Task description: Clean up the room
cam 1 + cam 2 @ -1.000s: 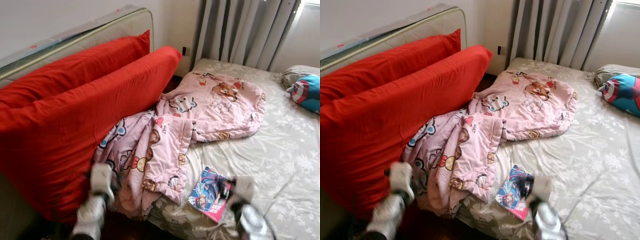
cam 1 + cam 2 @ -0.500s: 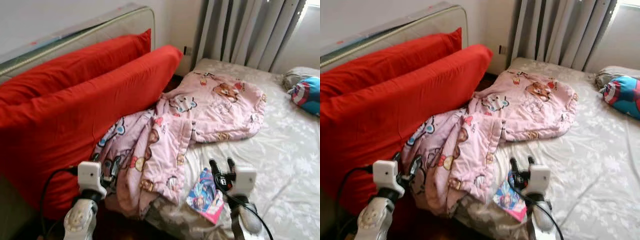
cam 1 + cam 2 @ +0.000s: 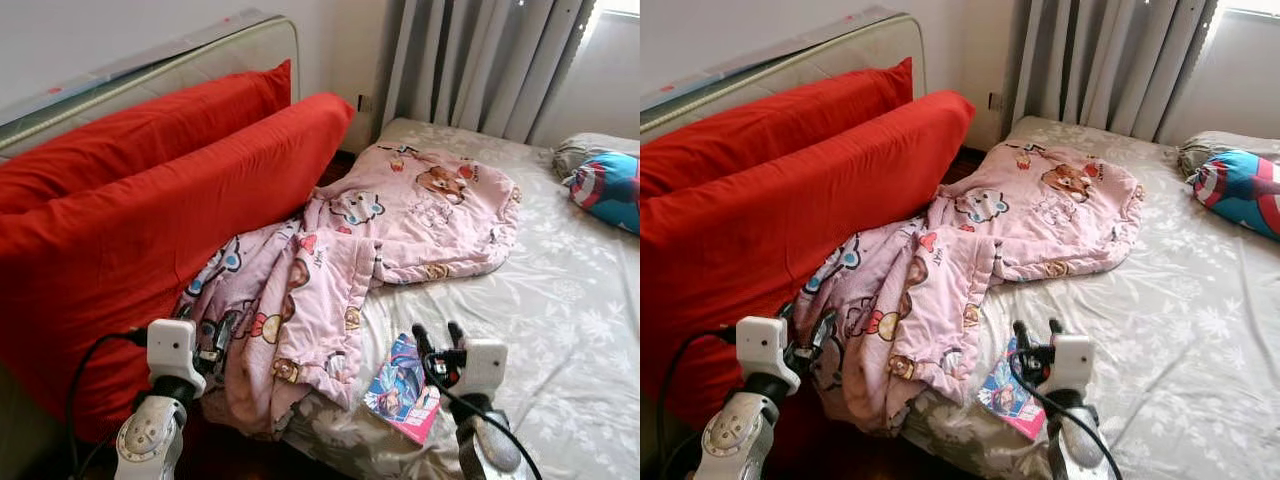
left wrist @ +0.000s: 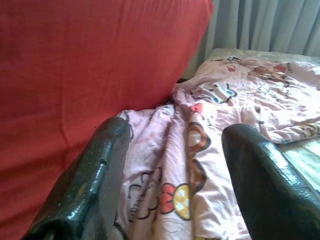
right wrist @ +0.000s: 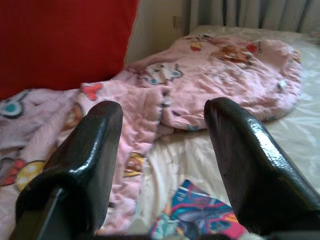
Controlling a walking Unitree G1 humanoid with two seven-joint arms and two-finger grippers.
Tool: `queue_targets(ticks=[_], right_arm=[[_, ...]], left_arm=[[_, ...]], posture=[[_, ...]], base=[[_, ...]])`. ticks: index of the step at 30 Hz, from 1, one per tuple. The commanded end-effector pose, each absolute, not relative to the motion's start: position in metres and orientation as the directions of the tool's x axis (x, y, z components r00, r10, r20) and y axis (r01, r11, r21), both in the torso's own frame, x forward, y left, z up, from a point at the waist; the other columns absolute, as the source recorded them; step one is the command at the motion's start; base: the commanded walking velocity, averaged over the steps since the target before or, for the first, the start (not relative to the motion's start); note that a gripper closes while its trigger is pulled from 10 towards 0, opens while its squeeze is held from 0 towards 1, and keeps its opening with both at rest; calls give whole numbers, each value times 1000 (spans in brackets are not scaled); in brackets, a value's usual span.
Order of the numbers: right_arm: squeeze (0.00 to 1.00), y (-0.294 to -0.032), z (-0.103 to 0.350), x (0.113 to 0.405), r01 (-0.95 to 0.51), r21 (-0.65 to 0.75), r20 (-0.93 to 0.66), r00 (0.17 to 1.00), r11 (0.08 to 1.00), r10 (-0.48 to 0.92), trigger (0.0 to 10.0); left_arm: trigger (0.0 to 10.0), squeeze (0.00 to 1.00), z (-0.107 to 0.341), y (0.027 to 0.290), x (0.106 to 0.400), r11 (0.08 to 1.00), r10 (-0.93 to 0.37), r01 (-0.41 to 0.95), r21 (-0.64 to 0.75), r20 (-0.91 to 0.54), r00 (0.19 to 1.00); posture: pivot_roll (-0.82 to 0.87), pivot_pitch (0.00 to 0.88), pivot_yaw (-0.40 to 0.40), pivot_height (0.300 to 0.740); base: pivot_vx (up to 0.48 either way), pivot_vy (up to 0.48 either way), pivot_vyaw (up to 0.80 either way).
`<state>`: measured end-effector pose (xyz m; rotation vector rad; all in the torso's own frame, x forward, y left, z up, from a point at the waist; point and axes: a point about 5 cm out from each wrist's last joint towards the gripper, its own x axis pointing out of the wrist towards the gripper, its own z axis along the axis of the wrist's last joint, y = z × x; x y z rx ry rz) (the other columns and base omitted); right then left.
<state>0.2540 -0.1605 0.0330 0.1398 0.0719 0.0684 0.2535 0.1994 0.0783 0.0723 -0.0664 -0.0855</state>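
A pink cartoon-print blanket (image 3: 390, 235) lies crumpled across the bed and hangs over its near left corner. A colourful book (image 3: 403, 388) lies on the sheet at the bed's near edge. My right gripper (image 3: 438, 336) is open well above the bed, by the book's right side, its fingers (image 5: 250, 165) wide apart with nothing between them. My left gripper (image 3: 210, 335) is open at the hanging blanket's left fold, beside the red cushion; its fingers (image 4: 95, 180) frame the blanket (image 4: 200, 165).
Two big red cushions (image 3: 170, 210) lean against an upright mattress (image 3: 150, 70) on the left. A blue and red pillow (image 3: 608, 188) lies at the far right of the bed (image 3: 560, 320). Grey curtains (image 3: 470, 60) hang behind. Dark floor shows by the bed's corner.
Both arms rose and went from blurred to sharp over the last second. The right gripper now stands by the book; the left one is at the blanket's fold. The camera shifted slightly.
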Motion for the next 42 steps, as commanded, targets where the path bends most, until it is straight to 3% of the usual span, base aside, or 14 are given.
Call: queue_targets(ticks=[1,27,37,42], right_arm=[[0,-168,34,254,-31,136,-78,996,990,42,10000],[0,-162,34,254,-59,90,-134,989,994,71,10000],[0,-158,31,249,-86,77,-144,985,993,97,10000],[0,-160,34,249,-73,94,-118,989,993,84,10000]], left_arm=[[10000,0,78,194,252,993,-104,100,69,52,993],[10000,0,85,191,253,995,-88,87,42,42,995],[10000,0,86,188,255,994,-102,99,52,46,994],[10000,0,88,189,255,994,-101,99,53,48,994]], posture=[[-74,12,-34,740],[-71,26,-39,740],[-74,26,-41,666],[-74,26,-40,666]], base=[[0,-428,0],[0,-33,0],[0,0,0],[0,0,0]])
